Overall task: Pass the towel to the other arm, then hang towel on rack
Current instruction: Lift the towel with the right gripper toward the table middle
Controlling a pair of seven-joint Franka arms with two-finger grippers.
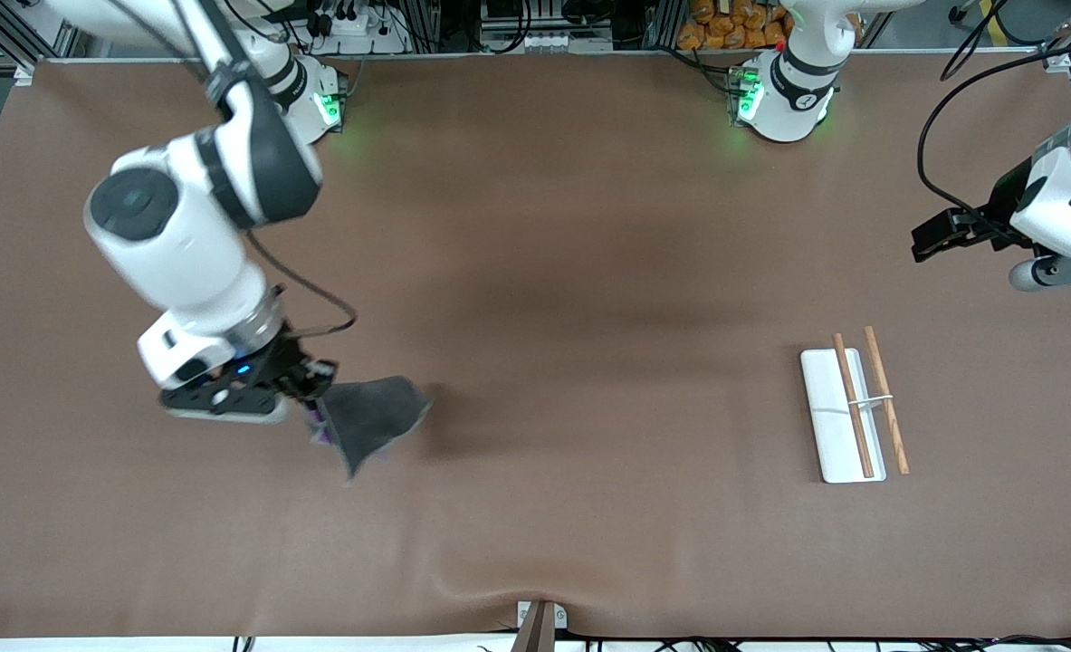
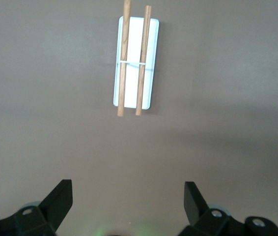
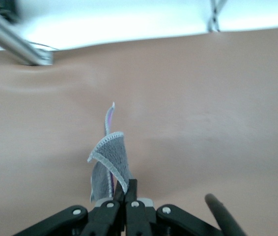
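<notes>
The front view takes in the whole brown table [image 1: 535, 272], both arm bases along its top edge, and the towel [image 1: 374, 418] and the rack [image 1: 847, 417] well apart from each other. The right wrist view alone shows the grip itself: the right gripper [image 3: 126, 196] has its fingers pressed together on one edge of the towel [image 3: 110, 169], which stands up from them in a curl, grey with a pale stitched hem and a sliver of purple on its inner face. The left wrist view alone looks straight down on the rack [image 2: 135, 64]: a white flat base, two brown rods lying along it and overhanging both short ends, and a thin metal bar crossing them.

The table is covered in a smooth brown sheet with a slight wrinkle at its edge nearest the front camera. Above its top edge run metal frame rails, cables and some orange objects.

The right arm reaches down from its base with the right gripper [image 1: 310, 391] over the table toward the right arm's end, well apart from the rack, the towel hanging from it clear of the surface. The left arm waits, its left gripper [image 2: 128, 206] spread wide and holding nothing, up over the table near the rack at the left arm's end
</notes>
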